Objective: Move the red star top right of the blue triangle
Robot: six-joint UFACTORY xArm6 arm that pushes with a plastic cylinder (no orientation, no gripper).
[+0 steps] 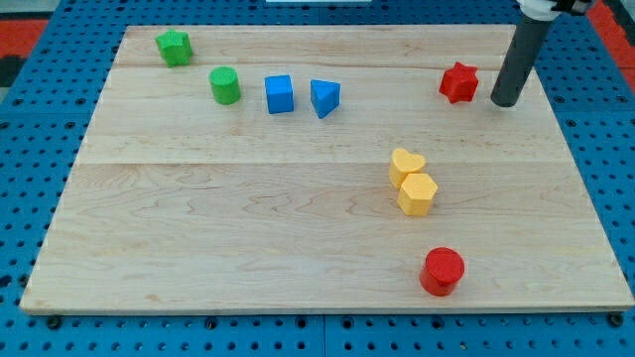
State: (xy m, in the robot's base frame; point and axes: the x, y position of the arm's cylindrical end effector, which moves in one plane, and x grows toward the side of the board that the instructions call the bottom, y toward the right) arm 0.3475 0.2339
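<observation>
- Sitting just to the view's left of my tip was the red star, close but not touching, with a thin strip of bare board between them.
- The star was chunky and about as wide as tall, so no real long axis; one point seemed to aim toward the view's top, though that was hard to be sure of at this size.
- The rod came down from the view's top right corner, nearly upright with a slight lean, its lower end at the board. No fingers on it at all, so nothing spread, squeezed or pinching, just a plain blunt end.
- Well off to the view's left of my tip sat the blue triangle, roughly level with the star, one corner pointing toward the view's bottom.
- Just beyond it were the blue cube, then the green cylinder, and farthest away the green star-ish block.
- Below and left of my tip, the yellow heart and yellow hexagon were touching each other.
- The red cylinder was far below my tip, near the bottom edge.
</observation>
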